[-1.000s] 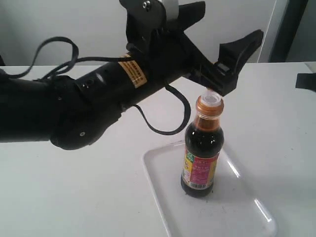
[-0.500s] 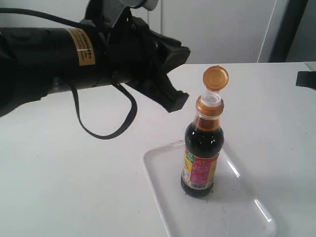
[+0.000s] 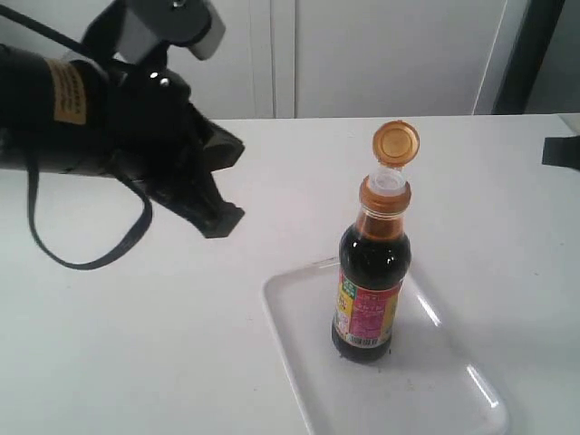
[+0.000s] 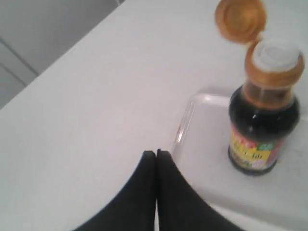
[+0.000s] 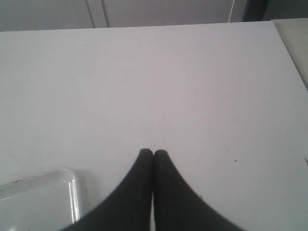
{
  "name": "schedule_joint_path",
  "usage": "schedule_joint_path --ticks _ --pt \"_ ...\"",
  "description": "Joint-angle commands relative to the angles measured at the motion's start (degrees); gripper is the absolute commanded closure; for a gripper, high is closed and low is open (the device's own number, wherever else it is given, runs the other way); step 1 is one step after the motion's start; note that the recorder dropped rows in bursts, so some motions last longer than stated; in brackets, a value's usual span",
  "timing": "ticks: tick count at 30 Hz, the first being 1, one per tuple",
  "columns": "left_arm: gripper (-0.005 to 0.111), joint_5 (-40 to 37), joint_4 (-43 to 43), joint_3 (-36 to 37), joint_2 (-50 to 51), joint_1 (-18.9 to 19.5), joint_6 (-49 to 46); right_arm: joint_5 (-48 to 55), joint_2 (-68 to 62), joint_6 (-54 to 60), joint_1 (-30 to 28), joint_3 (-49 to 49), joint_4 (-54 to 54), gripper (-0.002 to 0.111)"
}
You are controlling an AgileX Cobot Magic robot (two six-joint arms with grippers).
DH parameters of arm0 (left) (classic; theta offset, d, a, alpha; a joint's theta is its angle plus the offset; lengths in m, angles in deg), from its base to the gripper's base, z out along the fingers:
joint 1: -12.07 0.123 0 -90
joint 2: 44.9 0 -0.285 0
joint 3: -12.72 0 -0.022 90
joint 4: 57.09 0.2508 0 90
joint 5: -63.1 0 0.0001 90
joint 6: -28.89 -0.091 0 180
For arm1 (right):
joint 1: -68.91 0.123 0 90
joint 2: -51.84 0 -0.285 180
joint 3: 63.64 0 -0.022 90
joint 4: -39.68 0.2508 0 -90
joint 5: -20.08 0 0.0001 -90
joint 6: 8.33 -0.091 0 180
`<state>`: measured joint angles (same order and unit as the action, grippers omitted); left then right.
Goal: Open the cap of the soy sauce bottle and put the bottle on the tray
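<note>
The soy sauce bottle (image 3: pixel 370 281) stands upright on the tray (image 3: pixel 288 337), near its far half. Its golden-orange cap (image 3: pixel 396 143) is flipped up and back on its hinge, baring the white spout (image 3: pixel 388 183). My left gripper (image 3: pixel 225 217) hovers over the table to the left of the bottle, well apart from it, shut and holding nothing. The left wrist view shows the bottle (image 4: pixel 260 127), the open cap (image 4: pixel 240 19) and the tray's rim (image 4: pixel 185 126) beyond the shut left gripper (image 4: pixel 156 153). My right gripper (image 5: pixel 153 153) is shut over bare table.
The white table (image 3: pixel 136 344) stretches out left of the tray. A tray corner (image 5: pixel 72 185) shows beside the right gripper. A dark object (image 3: pixel 562 150) sits at the right edge of the exterior view. A pale wall stands behind the table.
My left arm has drawn back to the left, away from the bottle's top. The cap, hidden behind the gripper a second ago, now stands flipped open. The bottle has not moved.
</note>
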<state>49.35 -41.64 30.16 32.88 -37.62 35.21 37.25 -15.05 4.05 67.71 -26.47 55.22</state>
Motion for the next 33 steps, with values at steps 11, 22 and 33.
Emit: schedule_joint_path --ticks 11,22,33 --pt "0.107 -36.22 1.84 -0.34 -9.56 7.24 -0.74 11.40 -0.40 11.39 -0.43 -3.12 -1.17 0.108" --pt "0.107 -42.57 1.95 3.24 -20.35 7.24 4.85 28.22 -1.18 9.98 -0.43 -8.66 -5.08 0.108" --pt "0.107 -29.60 1.71 13.55 -31.38 7.24 5.20 20.92 10.26 7.42 -0.43 -6.31 -4.50 0.108"
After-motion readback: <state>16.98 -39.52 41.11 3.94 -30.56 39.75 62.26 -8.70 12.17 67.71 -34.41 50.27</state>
